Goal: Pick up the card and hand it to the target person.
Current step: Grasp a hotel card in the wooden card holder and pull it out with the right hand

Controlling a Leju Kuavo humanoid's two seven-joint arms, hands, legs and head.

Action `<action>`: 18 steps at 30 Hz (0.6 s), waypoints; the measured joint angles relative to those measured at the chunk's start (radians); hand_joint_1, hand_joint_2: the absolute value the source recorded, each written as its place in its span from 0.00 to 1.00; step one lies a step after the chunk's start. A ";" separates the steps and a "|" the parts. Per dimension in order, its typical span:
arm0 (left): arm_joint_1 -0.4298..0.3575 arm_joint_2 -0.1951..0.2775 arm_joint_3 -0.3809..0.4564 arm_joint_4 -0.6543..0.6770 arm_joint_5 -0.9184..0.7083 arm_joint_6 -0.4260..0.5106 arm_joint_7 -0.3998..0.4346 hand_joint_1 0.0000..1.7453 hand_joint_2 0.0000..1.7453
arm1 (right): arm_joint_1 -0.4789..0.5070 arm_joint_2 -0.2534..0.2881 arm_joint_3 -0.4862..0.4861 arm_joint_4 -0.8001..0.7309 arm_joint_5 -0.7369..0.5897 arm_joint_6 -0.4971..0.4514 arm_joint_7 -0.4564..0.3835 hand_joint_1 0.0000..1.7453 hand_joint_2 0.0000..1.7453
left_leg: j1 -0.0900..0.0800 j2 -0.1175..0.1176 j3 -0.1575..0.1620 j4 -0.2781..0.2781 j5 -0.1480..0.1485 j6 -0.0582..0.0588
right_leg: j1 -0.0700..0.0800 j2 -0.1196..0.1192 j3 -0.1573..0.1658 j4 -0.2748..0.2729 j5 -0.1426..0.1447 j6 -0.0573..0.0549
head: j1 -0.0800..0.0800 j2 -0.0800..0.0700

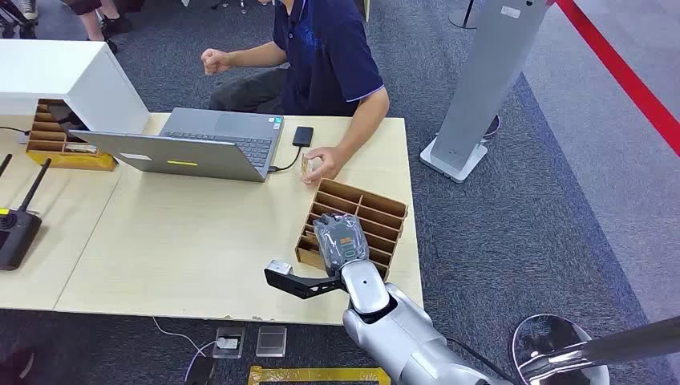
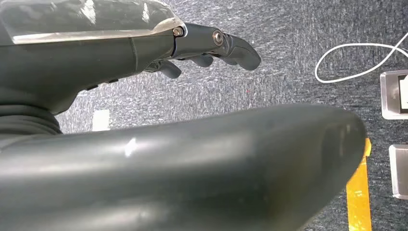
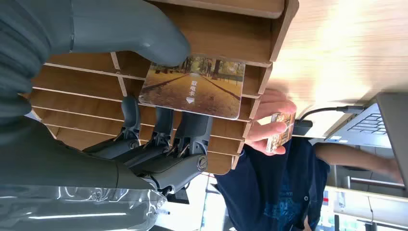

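The right robot hand [image 3: 159,120] pinches the autumn-avenue printed card [image 3: 195,86] between thumb and fingers, just above the slotted brown wooden card rack [image 1: 377,210]. To do this well, it should lift the card straight out of the slot before carrying it toward 12 o'clock, where the person in the navy polo shirt [image 1: 325,52] sits. The left robot hand [image 2: 211,45] hangs empty, fingers loosely curled, over grey carpet. The pale wooden desk [image 1: 192,241] carries a grey laptop [image 1: 200,144] at 10 o'clock.

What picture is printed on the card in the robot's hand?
An autumn tree-lined road in browns and golds on the card, best in the right wrist view.
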State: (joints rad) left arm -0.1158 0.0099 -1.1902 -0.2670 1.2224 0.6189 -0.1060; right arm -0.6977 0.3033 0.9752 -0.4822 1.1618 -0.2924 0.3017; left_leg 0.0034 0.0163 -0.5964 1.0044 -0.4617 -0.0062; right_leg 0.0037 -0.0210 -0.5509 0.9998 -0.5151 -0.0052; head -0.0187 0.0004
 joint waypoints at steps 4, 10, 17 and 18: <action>0.000 0.000 0.000 0.000 -0.001 -0.002 0.000 0.00 0.00 | -0.001 0.000 -0.001 0.000 -0.014 -0.004 0.001 0.66 1.00 | 0.000 0.000 0.000 0.000 0.000 0.000 | 0.000 0.000 0.000 0.000 0.000 0.000 | 0.000 0.000; 0.000 0.000 0.000 0.000 -0.007 -0.014 0.000 0.00 0.00 | -0.007 -0.002 -0.008 -0.003 -0.060 -0.002 0.004 0.71 1.00 | 0.000 0.000 0.000 0.000 0.000 0.000 | 0.000 0.000 0.000 0.000 0.000 0.000 | 0.000 0.000; 0.000 0.001 -0.001 0.000 -0.015 -0.029 -0.008 0.00 0.00 | -0.011 -0.012 -0.016 -0.021 -0.094 0.018 0.008 0.74 1.00 | 0.000 0.000 0.000 0.000 0.000 0.000 | 0.000 0.000 0.000 0.000 0.000 0.000 | 0.000 0.000; 0.000 0.001 -0.002 0.000 -0.018 -0.033 -0.010 0.00 0.00 | -0.011 -0.014 -0.018 -0.026 -0.101 0.023 0.009 0.76 1.00 | 0.000 0.000 0.000 0.000 0.000 0.000 | 0.000 0.000 0.000 0.000 0.000 0.000 | 0.000 0.000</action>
State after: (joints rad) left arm -0.1156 0.0112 -1.1917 -0.2670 1.2046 0.5860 -0.1157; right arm -0.7088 0.2892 0.9571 -0.5077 1.0607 -0.2694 0.3106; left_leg 0.0034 0.0164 -0.5963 1.0044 -0.4616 -0.0062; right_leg 0.0037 -0.0210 -0.5510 0.9997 -0.5151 -0.0051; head -0.0187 0.0005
